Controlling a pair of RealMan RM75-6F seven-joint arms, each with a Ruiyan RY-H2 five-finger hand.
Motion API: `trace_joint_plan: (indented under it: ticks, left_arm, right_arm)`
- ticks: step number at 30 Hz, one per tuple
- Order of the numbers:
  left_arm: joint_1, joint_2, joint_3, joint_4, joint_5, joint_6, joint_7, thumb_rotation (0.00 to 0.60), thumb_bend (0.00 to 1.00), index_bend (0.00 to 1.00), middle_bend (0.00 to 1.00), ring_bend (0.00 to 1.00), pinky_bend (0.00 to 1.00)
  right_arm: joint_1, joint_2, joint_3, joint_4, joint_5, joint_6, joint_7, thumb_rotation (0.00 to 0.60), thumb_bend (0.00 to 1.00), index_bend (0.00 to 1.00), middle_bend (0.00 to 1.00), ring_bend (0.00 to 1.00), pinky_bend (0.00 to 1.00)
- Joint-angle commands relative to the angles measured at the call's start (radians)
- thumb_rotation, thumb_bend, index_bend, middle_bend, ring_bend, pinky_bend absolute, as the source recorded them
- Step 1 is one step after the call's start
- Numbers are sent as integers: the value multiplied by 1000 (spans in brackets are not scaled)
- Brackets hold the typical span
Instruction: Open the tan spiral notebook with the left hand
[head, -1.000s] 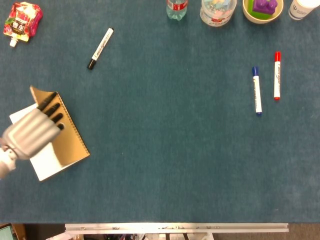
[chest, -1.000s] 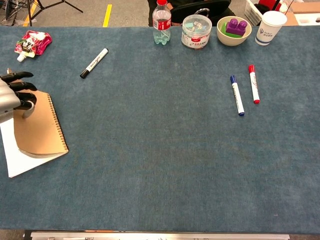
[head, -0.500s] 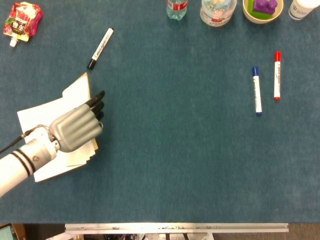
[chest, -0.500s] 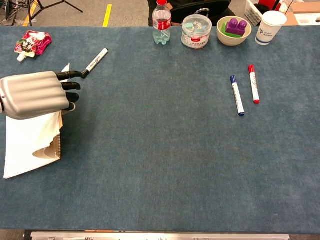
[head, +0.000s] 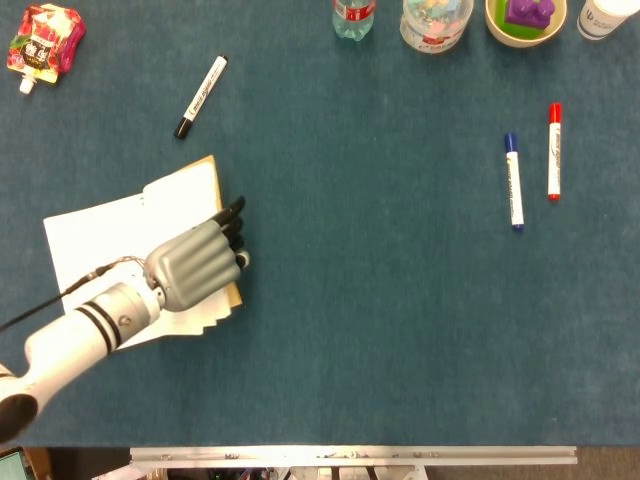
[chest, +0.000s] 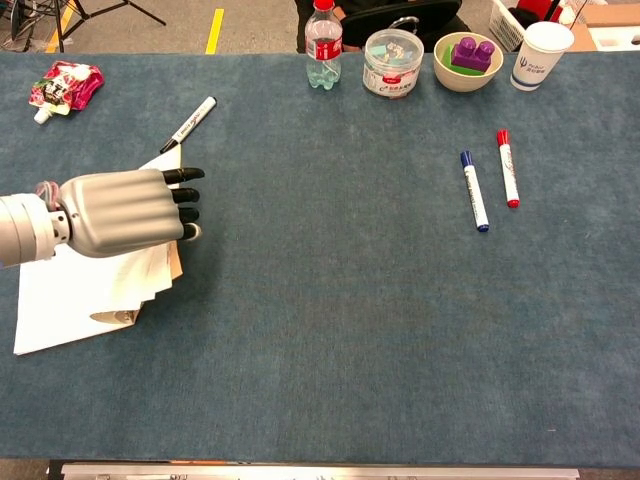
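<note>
The tan spiral notebook (head: 100, 235) lies open at the table's left, white pages up, also seen as the notebook (chest: 70, 300) in the chest view. Its tan cover and several turned pages lie folded over to the right. My left hand (head: 195, 265) sits palm down on that turned stack, the dark fingertips (head: 236, 212) and thumb reaching just past the cover's right edge. In the chest view the left hand (chest: 120, 212) hides most of the turned pages. My right hand is in neither view.
A black marker (head: 201, 96) lies just beyond the notebook. A blue marker (head: 514, 182) and a red marker (head: 553, 151) lie at the right. Along the far edge stand a pink pouch (head: 45, 42), bottle (head: 354, 17), jar (head: 435, 22), bowl (chest: 468, 62) and cup (chest: 540, 55).
My left hand has swept the cover and pages from left to right. The notebook went from shut to open, and the turned stack is still partly raised.
</note>
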Motion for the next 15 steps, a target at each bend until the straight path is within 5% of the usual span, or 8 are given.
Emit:
trace_joint_plan:
  ticks: [1, 7, 15]
  left_arm:
    - [-33, -62, 22, -19, -120, 32, 106, 600, 549, 115, 200, 92, 57]
    - [-87, -136, 48, -43, -263, 91, 198, 600, 549, 35, 154, 69, 57]
    - [-149, -228, 36, -20, -397, 152, 165, 600, 549, 0, 129, 66, 57]
  right_arm:
    - [-1, -3, 0, 4, 0, 0, 4, 600, 226, 238, 273, 147, 265]
    - [-3, -7, 0, 15, 0, 1, 17, 600, 226, 238, 273, 147, 265]
    - [-5, -9, 3, 24, 0, 6, 29, 600, 227, 238, 273, 147, 265]
